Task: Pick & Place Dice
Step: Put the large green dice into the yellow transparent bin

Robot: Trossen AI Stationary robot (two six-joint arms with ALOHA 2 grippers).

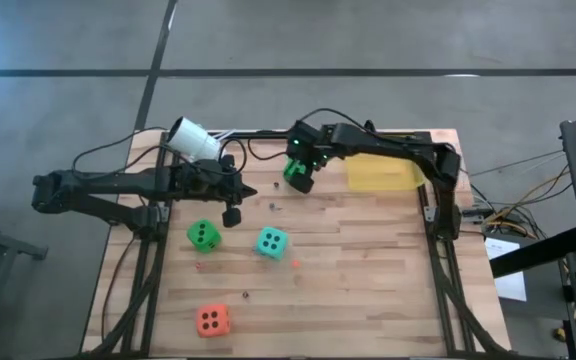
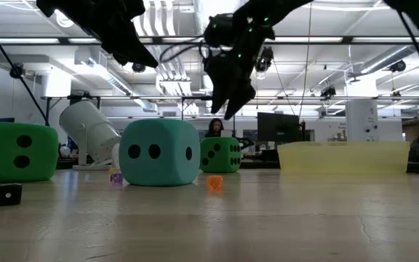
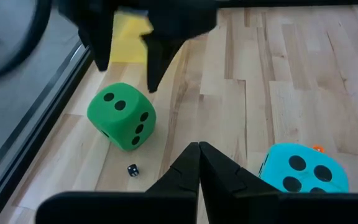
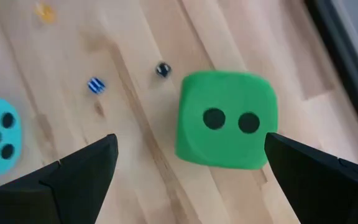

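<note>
Surface: butcher-block wooden table [image 1: 368,290] on a grey floor; the low view looks across it into a bright open hall with desks and screens.

Right gripper [image 4: 191,168]: raised above the table's far edge, fingers spread as wide as they go, nothing between them.

Target die: the green die [image 4: 225,120] lies on the wood directly under the right gripper, its two-pip face showing between the fingers. In the wrist view it sits off centre, closer to one finger than to the other.

Key relation: straight down from the open jaws. A cube has no long axis; what matters is that its flat sides look roughly square to the fingers. My guess is a small sideways correction before the descent.

Nearer arm: the right one, hanging right over this die. The left gripper [image 1: 232,214] hovers just beside it, toward the table's left side, fingers pressed together and empty.

Other dice: a second green die [image 1: 204,235] just below the left gripper, the teal die [image 1: 273,243] beside that, and the orange die [image 1: 212,320] well apart near the front edge.

Drop spot: probably the yellow tray [image 1: 383,172], just beside the right gripper under its arm.

Clutter: a tiny dark die [image 4: 162,70] and a tiny blue die [image 4: 96,85] lie near the target, apart from it.
</note>
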